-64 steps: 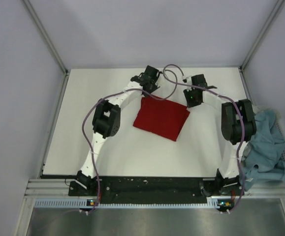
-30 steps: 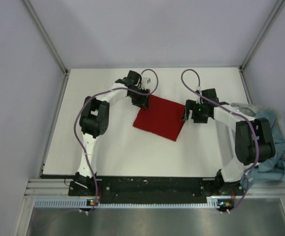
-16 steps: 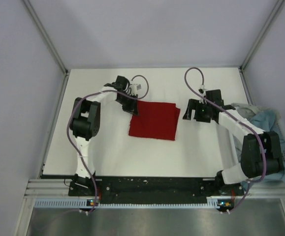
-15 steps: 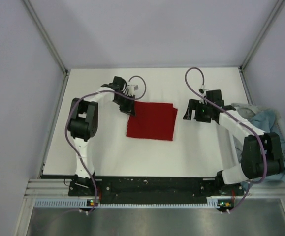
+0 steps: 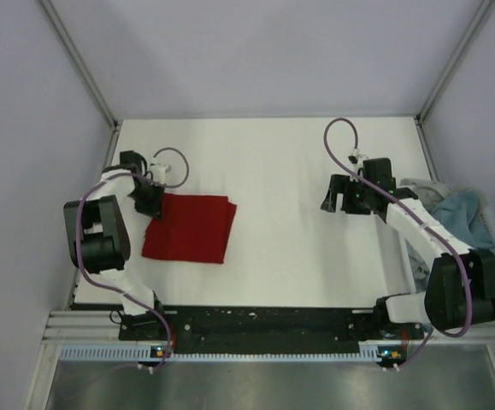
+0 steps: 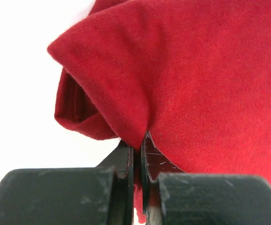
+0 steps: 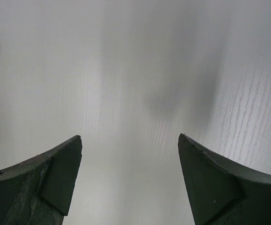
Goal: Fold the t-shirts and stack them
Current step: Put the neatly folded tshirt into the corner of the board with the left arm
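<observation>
The red shirt (image 5: 189, 228) lies flat on the white tabletop (image 5: 298, 154), close to the left edge and a bit nearer the front than the back. It is folded into a small, almost square shape. The left end effector (image 5: 151, 205) is at the shirt's far left corner and is clenched tight on it. The left wrist view shows a little bunch of red cloth pinched between the two closed jaws, with the folded layers puffing up just beside them. The right end effector (image 5: 337, 198) is well away from the red shirt, over bare tabletop toward the right edge. Its jaws are wide apart and it holds nothing. A blue shirt (image 5: 478, 213) and a grey shirt (image 5: 422, 190) sit in a messy heap at the right edge, not folded yet. The red shirt looks soft, light and floppy, so I think it will bend and sag if it is lifted by one corner. It should slide easily on the smooth tabletop. The layers could slip apart, so a good place to hold it is a corner or an edge, with all the layers pinched together. It will not break, but it can wrinkle or come unfolded.
</observation>
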Robot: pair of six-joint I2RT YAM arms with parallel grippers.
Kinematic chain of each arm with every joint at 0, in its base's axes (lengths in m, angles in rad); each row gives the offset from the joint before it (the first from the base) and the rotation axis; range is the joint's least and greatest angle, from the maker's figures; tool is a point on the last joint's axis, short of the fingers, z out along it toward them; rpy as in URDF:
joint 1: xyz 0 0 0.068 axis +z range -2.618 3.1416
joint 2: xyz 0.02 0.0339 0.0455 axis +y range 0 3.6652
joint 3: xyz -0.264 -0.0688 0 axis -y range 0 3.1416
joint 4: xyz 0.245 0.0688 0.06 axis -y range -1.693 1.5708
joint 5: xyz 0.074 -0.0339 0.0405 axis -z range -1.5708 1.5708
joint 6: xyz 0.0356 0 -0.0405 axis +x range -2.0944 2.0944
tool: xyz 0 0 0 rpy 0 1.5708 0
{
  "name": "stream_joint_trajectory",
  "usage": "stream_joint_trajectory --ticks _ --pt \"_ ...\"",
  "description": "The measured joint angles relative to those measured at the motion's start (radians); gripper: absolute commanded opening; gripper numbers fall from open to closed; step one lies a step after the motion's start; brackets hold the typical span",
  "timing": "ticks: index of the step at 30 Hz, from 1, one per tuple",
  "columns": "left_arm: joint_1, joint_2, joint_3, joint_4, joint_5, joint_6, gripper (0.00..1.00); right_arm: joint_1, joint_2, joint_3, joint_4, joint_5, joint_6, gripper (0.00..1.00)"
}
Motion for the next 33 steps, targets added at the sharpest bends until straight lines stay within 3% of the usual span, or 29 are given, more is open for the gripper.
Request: stream_joint_trajectory --ticks 7,17,30,31,33 --pt "0.219 0.042 0.072 0.008 -0.153 0.071 0.0 0.0 -0.04 0.0 -0.016 0.007 -0.033 0.83" --pt "0.23 0.159 0.203 -0.015 -0.259 0.143 0.0 0.0 -0.076 0.0 -0.04 0.039 -0.077 0.83" --pt "0.293 0.058 0.078 0.064 -0.563 0.145 0.0 0.0 -0.133 0.0 -0.071 0.063 -0.117 0.83" --pt "0.306 0.058 0.078 0.076 -0.577 0.147 0.04 0.0 -0.134 0.0 -0.072 0.063 -0.119 0.83" --pt "0.322 0.058 0.078 0.093 -0.596 0.152 0.21 0.0 -0.134 0.0 -0.078 0.063 -0.121 0.83"
